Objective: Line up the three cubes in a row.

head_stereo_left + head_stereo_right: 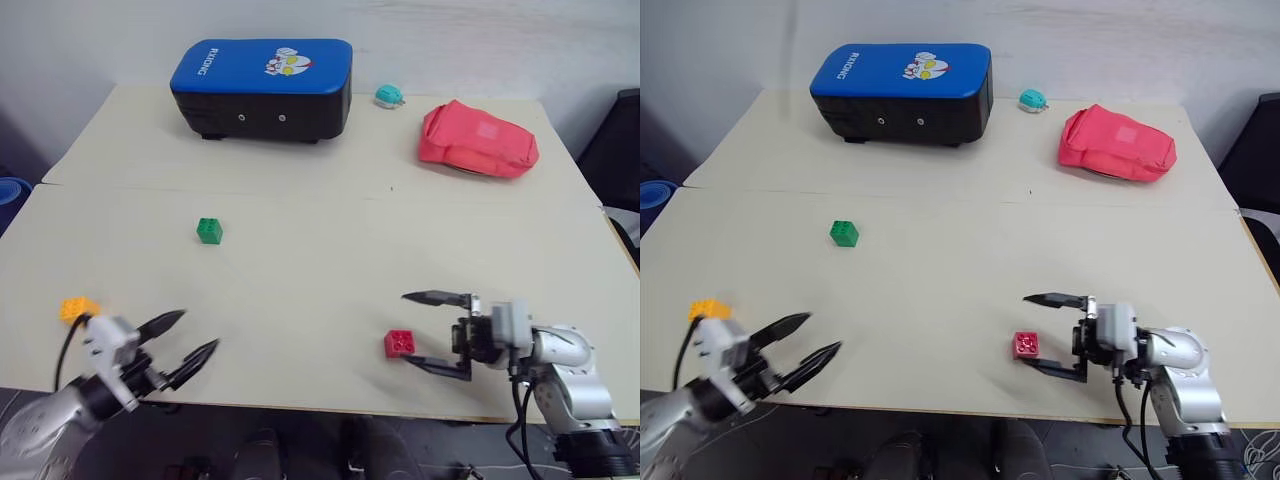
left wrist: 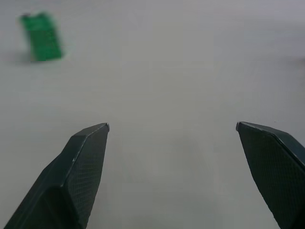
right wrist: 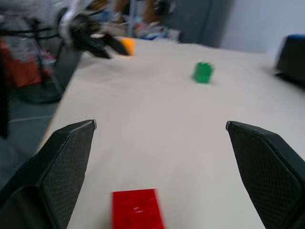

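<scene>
Big pale table (image 1: pixel 330 270), smooth and matte, with a seam across its far part. At the back sits a rounded black case (image 1: pixel 262 88) with a glossy blue padded top, and to its right a soft, lumpy pink pouch (image 1: pixel 477 139) with a little teal round thing (image 1: pixel 389 95) between them. Now the arms: the right gripper (image 1: pixel 424 331) lies low and level over the near edge, pointing across toward the robot's left, its two black textured fingers spread wide and holding nothing. The red brick (image 1: pixel 400 343), square and studded, rests on the table just off the fingertips, in line with the gap, close to the nearer finger, though I can't tell if it touches. The left gripper (image 1: pixel 193 335) reaches forward from the near left corner, fingers also parted wide and empty. The orange-yellow brick (image 1: pixel 78 308) sits behind that wrist, off to its outer side. The green brick (image 1: pixel 209 230), studs up, stands well ahead of the left gripper's open fingers, out in mid-table.
</scene>
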Available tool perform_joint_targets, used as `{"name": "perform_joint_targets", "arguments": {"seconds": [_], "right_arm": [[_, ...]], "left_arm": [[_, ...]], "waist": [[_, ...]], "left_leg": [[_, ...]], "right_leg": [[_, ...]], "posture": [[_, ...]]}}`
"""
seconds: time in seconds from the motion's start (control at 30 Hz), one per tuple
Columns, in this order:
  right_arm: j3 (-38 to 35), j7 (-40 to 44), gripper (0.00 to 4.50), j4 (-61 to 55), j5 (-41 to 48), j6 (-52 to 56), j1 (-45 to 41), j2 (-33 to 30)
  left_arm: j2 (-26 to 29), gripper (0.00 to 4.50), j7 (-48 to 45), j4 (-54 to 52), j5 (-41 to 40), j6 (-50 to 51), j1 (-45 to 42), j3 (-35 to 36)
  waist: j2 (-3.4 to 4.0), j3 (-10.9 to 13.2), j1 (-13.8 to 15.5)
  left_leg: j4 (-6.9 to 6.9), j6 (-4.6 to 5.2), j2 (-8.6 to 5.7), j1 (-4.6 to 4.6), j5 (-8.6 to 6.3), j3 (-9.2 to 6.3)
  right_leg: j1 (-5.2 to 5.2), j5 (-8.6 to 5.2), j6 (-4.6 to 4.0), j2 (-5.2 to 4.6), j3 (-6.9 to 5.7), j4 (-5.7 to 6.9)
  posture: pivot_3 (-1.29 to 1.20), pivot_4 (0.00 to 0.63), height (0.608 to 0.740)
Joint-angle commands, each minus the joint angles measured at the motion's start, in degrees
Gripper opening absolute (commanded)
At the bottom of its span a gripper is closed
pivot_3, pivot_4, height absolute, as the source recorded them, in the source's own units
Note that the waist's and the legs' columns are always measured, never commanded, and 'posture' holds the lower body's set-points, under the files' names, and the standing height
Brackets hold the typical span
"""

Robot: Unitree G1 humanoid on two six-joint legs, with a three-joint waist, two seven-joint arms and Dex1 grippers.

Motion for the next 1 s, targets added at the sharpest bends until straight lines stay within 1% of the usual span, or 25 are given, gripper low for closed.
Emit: {"name": "perform_joint_targets", "arguments": {"seconds": [0.03,0.07,0.1,0.17,0.23,0.4,0.43,0.5,0.53,0.6,0.63,0.7,0.83,0.93,1.0], "right_arm": [[-4.7,-5.1,4.48,-1.1,0.6,-2.0,3.1,1.7],[-5.4,-5.8,4.48,-1.1,0.5,-2.5,3.9,2.1],[-5.8,-4.8,4.48,-1.4,2.3,-0.4,5.5,1.4],[-6.1,-4.0,4.48,-2.2,4.0,1.3,7.6,0.8],[-6.2,-3.8,4.48,-2.3,3.7,0.6,8.2,1.0],[-6.0,-4.3,4.48,-2.3,2.6,-2.5,7.0,2.3],[-5.4,-5.0,4.48,-3.4,3.5,-1.3,6.3,2.7],[-4.7,-5.9,4.48,-4.7,4.7,0.4,5.6,3.1],[-4.3,-6.1,4.48,-5.3,4.7,0.6,4.7,3.3],[-2.9,-6.6,4.48,-6.0,4.0,0.7,2.4,4.0],[-2.4,-6.7,4.48,-5.9,3.5,0.4,1.5,4.3],[-2.0,-7.1,4.48,-5.5,2.5,-0.4,0.3,4.9],[-1.5,-8.0,4.48,-5.4,1.6,-0.6,-0.6,5.3],[-1.0,-8.4,4.48,-5.4,0.8,-0.8,-0.8,5.4],[-0.7,-8.7,4.48,-5.6,0.4,-0.9,-0.8,5.5]], "left_arm": [[-5.2,4.5,5.4,0.5,-0.1,-5.4,3.6,7.3],[-6.6,4.5,6.3,0.6,-0.3,-6.1,4.5,8.2],[-8.2,4.5,7.4,0.1,-0.5,-6.5,5.2,8.6],[-10.1,4.5,9.1,-2.2,-0.8,-6.3,5.1,7.4],[-10.9,4.5,11.1,-4.1,-0.8,-5.5,3.7,5.8],[-11.2,4.5,22.8,-10.0,-3.0,2.2,-9.7,0.3],[-10.9,4.5,26.8,-9.7,-2.2,5.6,-15.0,-1.6],[-10.4,4.5,31.5,-9.4,-1.1,10.0,-20.9,-3.7],[-10.2,4.5,34.1,-8.1,0.0,12.3,-24.6,-5.1],[-11.4,4.5,38.1,-3.3,-0.9,15.0,-33.8,-6.3],[-11.0,4.5,39.5,0.5,1.3,15.9,-37.9,-8.0],[-10.1,4.5,40.0,7.7,5.5,16.0,-43.9,-11.2],[-9.8,4.5,38.9,19.5,11.6,10.7,-51.6,-15.4],[-11.8,4.5,40.2,29.9,13.6,8.0,-56.3,-16.0],[-12.7,4.5,39.9,33.0,14.3,7.8,-57.9,-16.9]], "waist": [[-0.12,0.0,0.2],[-0.13,0.0,0.2],[-0.13,0.0,0.3],[-0.13,0.0,0.5],[-0.16,0.0,0.5],[-0.15,0.0,1.0],[-0.16,0.0,1.0],[-0.12,0.0,1.1],[-0.13,0.0,1.0],[-0.13,0.0,0.9],[-0.13,0.0,1.0],[-0.14,0.0,1.2],[-0.15,0.0,1.4],[-0.16,0.0,1.6],[-0.16,0.0,1.6]], "left_leg": [[0.02,0.03,-0.01,-0.03,-0.03,-0.02],[0.03,0.06,-0.01,-0.03,-0.04,-0.03],[0.03,0.12,-0.02,-0.03,-0.08,-0.03],[0.03,0.18,-0.06,-0.06,-0.11,-0.02],[0.06,0.21,-0.06,-0.06,-0.12,-0.02],[0.06,0.23,-0.05,-0.04,0.01,-0.01],[0.06,0.2,-0.05,-0.03,0.03,-0.01],[0.05,0.16,-0.05,-0.01,0.05,0.03],[0.04,0.13,-0.04,-0.02,0.06,0.04],[0.04,0.03,-0.04,-0.02,0.11,0.06],[0.09,-0.14,-0.03,-0.05,0.2,0.06],[0.15,-0.14,-0.05,-0.04,0.23,0.06],[0.11,-0.28,-0.07,-0.06,0.31,0.14],[0.13,-0.29,-0.06,-0.1,0.32,0.16],[0.14,-0.28,-0.07,-0.11,0.32,0.17]], "right_leg": [[0.01,0.0,0.0,-0.01,-0.02,-0.02],[0.02,0.0,0.0,-0.03,-0.02,-0.05],[0.06,0.0,0.0,-0.06,-0.02,-0.09],[0.06,0.01,0.01,-0.1,-0.02,-0.15],[0.07,0.01,0.02,-0.1,-0.02,-0.14],[0.08,0.11,0.01,-0.06,-0.02,-0.05],[0.09,0.13,0.03,-0.04,-0.02,-0.04],[0.11,0.16,0.09,-0.02,0.0,-0.02],[0.09,0.17,0.1,0.01,0.0,-0.01],[0.08,0.18,0.12,0.03,0.0,0.0],[0.04,0.18,0.14,0.06,-0.01,0.02],[0.05,0.21,0.17,0.08,-0.02,0.07],[0.02,0.21,0.18,0.09,0.0,0.02],[-0.01,0.2,0.21,0.08,-0.03,-0.04],[-0.01,0.2,0.22,0.07,-0.03,-0.05]], "posture": [[0.0,0.15,0.74],[0.0,0.15,0.74],[0.0,0.15,0.74],[0.0,0.15,0.74],[0.0,0.15,0.74],[0.0,0.15,0.74],[0.0,0.15,0.74],[0.0,0.15,0.74],[0.0,0.15,0.74],[0.0,0.15,0.74],[0.0,0.15,0.74],[0.0,0.15,0.74],[0.0,0.15,0.74],[0.0,0.15,0.74],[0.0,0.15,0.74]]}}
